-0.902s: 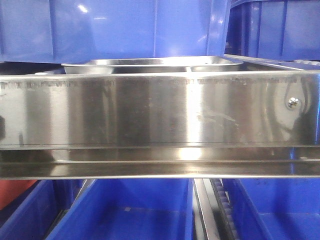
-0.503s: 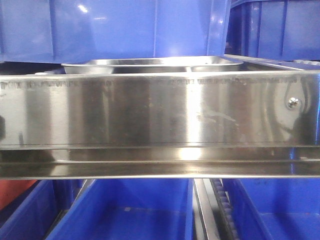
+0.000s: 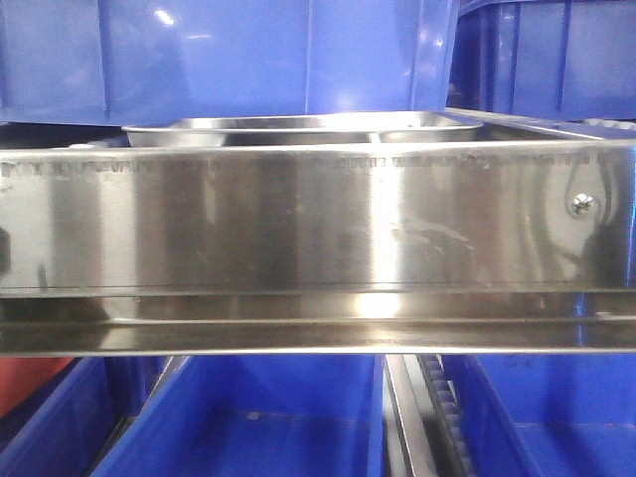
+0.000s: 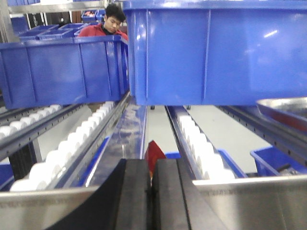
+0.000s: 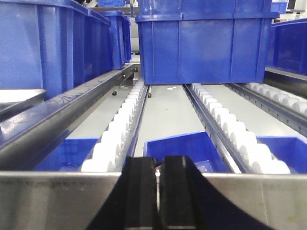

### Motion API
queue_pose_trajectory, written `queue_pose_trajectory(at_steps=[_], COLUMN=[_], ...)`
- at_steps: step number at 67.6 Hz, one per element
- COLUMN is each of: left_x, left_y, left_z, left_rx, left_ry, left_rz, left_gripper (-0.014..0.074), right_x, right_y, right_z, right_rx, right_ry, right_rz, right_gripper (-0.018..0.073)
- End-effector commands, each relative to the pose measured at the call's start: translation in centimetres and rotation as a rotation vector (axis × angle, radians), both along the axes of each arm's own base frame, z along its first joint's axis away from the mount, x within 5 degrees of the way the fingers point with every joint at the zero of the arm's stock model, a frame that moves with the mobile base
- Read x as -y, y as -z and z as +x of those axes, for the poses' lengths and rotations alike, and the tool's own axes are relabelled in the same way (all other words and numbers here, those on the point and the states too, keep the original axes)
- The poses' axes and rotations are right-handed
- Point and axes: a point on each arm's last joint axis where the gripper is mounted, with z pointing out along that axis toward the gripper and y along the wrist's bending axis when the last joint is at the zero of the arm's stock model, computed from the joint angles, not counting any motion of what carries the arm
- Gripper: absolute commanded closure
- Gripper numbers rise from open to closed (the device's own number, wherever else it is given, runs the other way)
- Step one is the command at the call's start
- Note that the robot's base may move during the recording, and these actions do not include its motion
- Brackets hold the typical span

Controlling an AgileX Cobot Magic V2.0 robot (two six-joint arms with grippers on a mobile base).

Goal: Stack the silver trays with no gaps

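Observation:
A silver tray (image 3: pixel 298 127) lies on the shelf behind the steel front panel, and only its rim and part of its inside show. In the left wrist view a silver tray (image 4: pixel 283 111) shows at the right edge. In the right wrist view a silver tray's rim (image 5: pixel 19 98) shows at the left edge. My left gripper (image 4: pixel 151 179) is shut and holds nothing, low in front of the panel's edge. My right gripper (image 5: pixel 157 172) is shut and empty, also at the panel's edge. Neither gripper touches a tray, and neither shows in the front view.
A long steel shelf front panel (image 3: pixel 318 219) with a screw (image 3: pixel 583 204) fills the front view. Blue bins (image 4: pixel 216 52) (image 5: pixel 206 45) stand on the white roller tracks (image 4: pixel 72 148) (image 5: pixel 120 134). More blue bins (image 3: pixel 248 417) lie below. A person in red (image 4: pixel 103 26) is far behind.

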Motion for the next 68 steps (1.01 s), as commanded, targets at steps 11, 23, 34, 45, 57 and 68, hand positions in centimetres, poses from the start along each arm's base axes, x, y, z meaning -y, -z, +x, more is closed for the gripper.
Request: queue_pose_trajectory(at_steps=[11, 23, 34, 45, 57, 68], left_x=[0.1, -0.1, -0.1, -0.2, -0.2, 0.3], left_y=[-1.9, -5.2, -10.1, -14.1, -16.0, -15.6], left_z=[-0.3, -1.2, -3.1, -3.7, -1.2, 1.9], left_rx=[0.208, 0.303, 0.309, 0.199, -0.052, -0.374], left_ry=[0.01, 0.014, 0.008, -0.003, -0.01, 0.016], left_rz=[-0.019, -0.089, -0.041, -0.025, -0.018, -0.062], left_gripper=[0.0583, 0.0583, 0.0583, 0.0583, 0.0583, 0.0583], right_x=[0.0, -0.1, -0.1, -0.1, 0.0, 0.1], right_y=[-2.5, -6.9, -12.7, -16.8, -19.1, -19.2], right_z=[-0.3, -1.7, -4.1, -4.0, -0.7, 3.3], right_rx=[0.282, 0.522, 0.53, 0.417, 0.108, -0.31], right_ry=[-0.006, -0.042, -0.041, -0.03, -0.007, 0.029], right_rz=[0.013, 0.142, 0.141, 0.146, 0.164, 0.174], right_gripper=[0.058, 0.058, 0.058, 0.058, 0.058, 0.058])
